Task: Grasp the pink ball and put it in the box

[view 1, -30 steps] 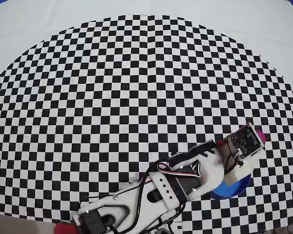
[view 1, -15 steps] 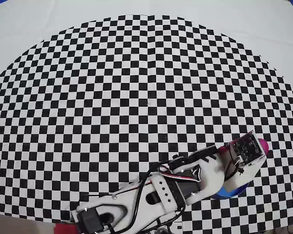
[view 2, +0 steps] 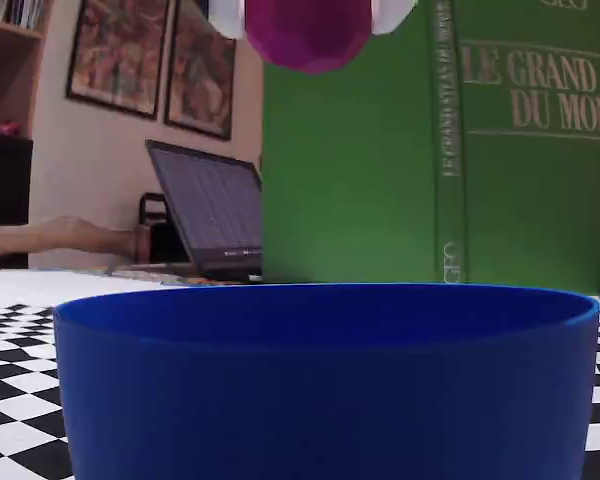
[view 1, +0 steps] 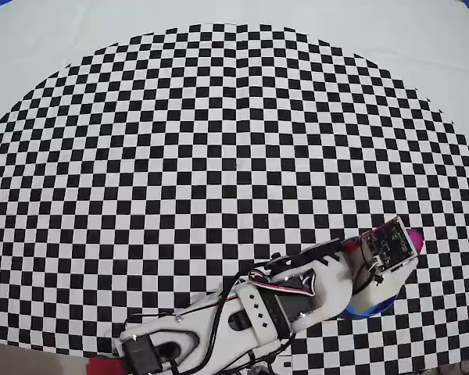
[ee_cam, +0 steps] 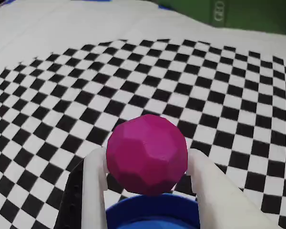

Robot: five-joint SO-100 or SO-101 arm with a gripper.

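- Ball handling: the pink ball [ee_cam: 147, 155] looks light and matte with faceted sides, so I judge it unlikely to slip; hold it across its widest middle.
- Tool [ee_cam: 148, 167] is clamped on the ball, one white finger [ee_cam: 93, 181] at each side.
- Ball hangs in the air above the box [view 2: 325, 385], over its far rim in the wrist view; the box stands on the checkered worktop [view 1: 219, 141].
- Green book [view 2: 430, 150] behind reads "LE GRAND AT… DU MON…", cut off.
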